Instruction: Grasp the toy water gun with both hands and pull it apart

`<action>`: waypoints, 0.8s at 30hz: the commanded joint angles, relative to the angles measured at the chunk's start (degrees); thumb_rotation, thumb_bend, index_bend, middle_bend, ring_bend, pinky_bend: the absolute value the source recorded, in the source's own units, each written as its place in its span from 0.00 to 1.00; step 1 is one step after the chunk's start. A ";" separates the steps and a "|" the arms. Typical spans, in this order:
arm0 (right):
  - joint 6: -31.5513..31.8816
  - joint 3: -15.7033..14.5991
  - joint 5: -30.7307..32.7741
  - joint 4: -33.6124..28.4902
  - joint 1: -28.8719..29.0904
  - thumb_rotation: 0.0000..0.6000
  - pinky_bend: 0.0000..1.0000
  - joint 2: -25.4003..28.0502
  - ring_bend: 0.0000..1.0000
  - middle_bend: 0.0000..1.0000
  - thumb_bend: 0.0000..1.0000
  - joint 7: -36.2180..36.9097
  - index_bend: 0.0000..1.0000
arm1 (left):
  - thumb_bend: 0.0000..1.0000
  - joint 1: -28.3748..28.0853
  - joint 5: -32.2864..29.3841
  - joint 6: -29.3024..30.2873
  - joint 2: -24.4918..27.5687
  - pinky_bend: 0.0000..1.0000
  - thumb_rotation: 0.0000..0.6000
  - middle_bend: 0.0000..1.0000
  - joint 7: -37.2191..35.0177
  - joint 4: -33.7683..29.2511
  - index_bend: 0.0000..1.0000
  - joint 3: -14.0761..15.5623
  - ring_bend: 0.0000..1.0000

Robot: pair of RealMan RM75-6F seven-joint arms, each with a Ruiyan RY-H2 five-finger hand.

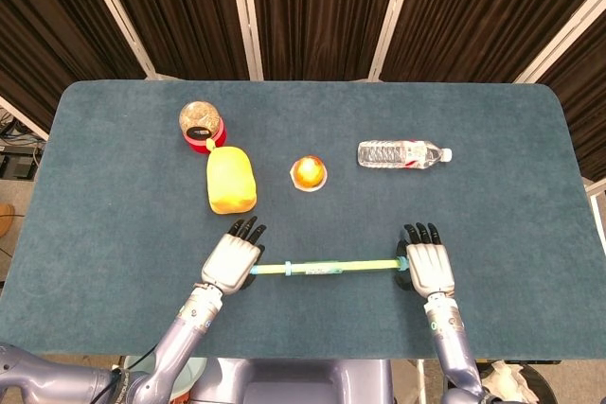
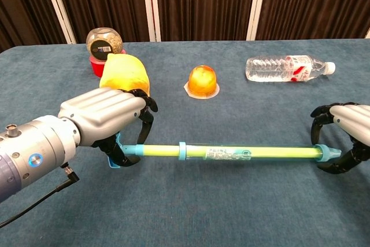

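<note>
Chest view shows the water gun [image 2: 231, 153] lying crosswise on the table [image 2: 231, 218], near the front edge, its yellow-green rod still mostly inside the clear barrel. Left hand [image 2: 113, 117] grasps the blue handle end; right hand [image 2: 347, 137] has its fingers curled around the opposite blue cap. Step in hand, as judged: grasping the gun at both ends, the rod not yet pulled. Next move calls for both grasps to hold firm while the hands draw apart along the gun's axis, without lifting either end. Behind stand a yellow bag [image 1: 231, 180], jar [image 1: 202, 123], jelly cup [image 1: 309, 174] and bottle [image 1: 402, 153], well apart from the gun
</note>
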 commanded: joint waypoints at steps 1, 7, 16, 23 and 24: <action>-0.09 -0.37 -0.22 0.99 0.23 1.00 0.05 -0.63 0.10 0.17 0.30 0.45 0.48 | 0.42 -0.07 0.07 0.09 0.08 0.13 1.00 0.13 -0.11 -0.03 0.56 -0.01 0.04; -0.30 -1.07 0.05 3.10 0.30 1.00 0.05 -1.77 0.11 0.19 0.37 1.04 0.57 | 0.42 -0.28 -0.10 0.12 0.34 0.13 1.00 0.13 -0.35 -0.03 0.56 -0.12 0.04; 1.36 -1.64 -2.78 3.91 0.45 1.00 0.07 -2.00 0.14 0.24 0.45 2.14 0.70 | 0.42 -0.16 -0.01 0.41 1.10 0.13 1.00 0.13 -1.01 0.31 0.57 0.30 0.04; 2.93 -0.04 -4.41 1.55 1.47 1.00 0.07 0.03 0.15 0.25 0.45 1.17 0.73 | 0.42 0.20 0.24 0.81 2.54 0.13 1.00 0.13 -2.12 -0.05 0.57 0.34 0.04; 3.09 0.15 -4.44 1.20 1.56 1.00 0.07 0.36 0.15 0.25 0.45 0.95 0.73 | 0.42 0.24 0.33 0.87 2.78 0.13 1.00 0.13 -2.28 -0.20 0.57 0.33 0.04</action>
